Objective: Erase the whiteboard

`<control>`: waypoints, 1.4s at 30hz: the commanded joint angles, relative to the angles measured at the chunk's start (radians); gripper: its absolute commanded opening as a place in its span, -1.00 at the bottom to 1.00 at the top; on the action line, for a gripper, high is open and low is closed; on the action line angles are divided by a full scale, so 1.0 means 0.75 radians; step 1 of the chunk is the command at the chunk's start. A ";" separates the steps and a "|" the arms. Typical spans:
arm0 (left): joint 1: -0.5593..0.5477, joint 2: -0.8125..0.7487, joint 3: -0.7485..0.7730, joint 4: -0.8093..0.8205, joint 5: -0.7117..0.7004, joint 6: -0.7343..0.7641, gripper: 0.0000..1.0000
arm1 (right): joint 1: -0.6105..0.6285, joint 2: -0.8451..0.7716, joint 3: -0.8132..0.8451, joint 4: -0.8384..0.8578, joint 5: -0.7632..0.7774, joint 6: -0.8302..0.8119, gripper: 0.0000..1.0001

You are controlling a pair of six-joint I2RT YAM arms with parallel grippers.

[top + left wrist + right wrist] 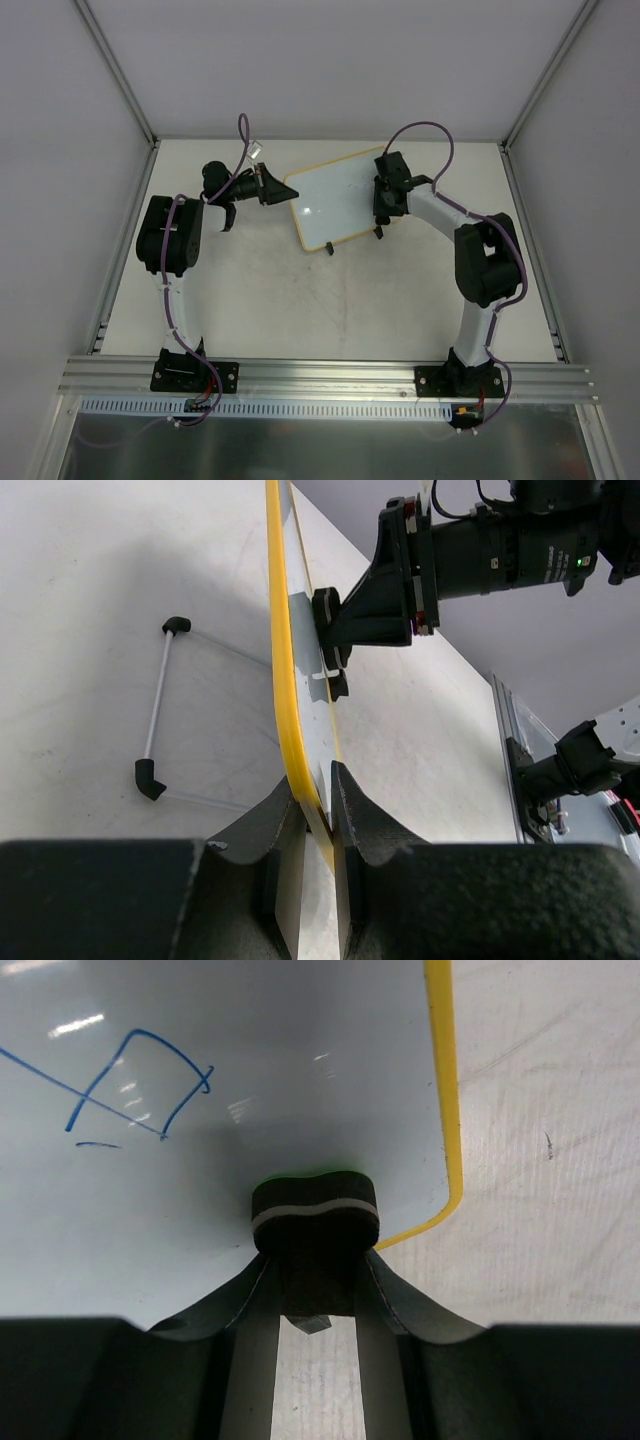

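My left gripper [318, 802] was shut narrow on the yellow rim of the whiteboard [335, 200], at its left corner. My right gripper [315, 1260] pinched the black eraser [315, 1205], which seemed pressed to the board face near the right edge. Blue marks [120, 1085] sat just beyond it. The board stood tilted on the table [330, 300].

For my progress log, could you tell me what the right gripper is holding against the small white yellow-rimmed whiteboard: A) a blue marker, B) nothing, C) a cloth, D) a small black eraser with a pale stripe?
D: the right wrist view shows the right gripper shut on the small black pale-striped eraser, pressed to the white yellow-rimmed whiteboard near its corner.
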 commanded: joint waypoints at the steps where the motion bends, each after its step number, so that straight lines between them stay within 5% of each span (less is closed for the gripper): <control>1: -0.020 -0.062 -0.004 0.094 0.106 0.112 -1.00 | -0.080 -0.027 0.004 0.089 -0.057 -0.007 -1.00; 20: -0.020 -0.068 -0.004 0.083 0.106 0.118 -1.00 | -0.152 -0.004 0.116 0.089 -0.158 -0.027 -1.00; 42: -0.020 -0.066 0.004 0.077 0.106 0.118 -1.00 | 0.171 0.123 0.245 0.128 -0.096 -0.070 -0.99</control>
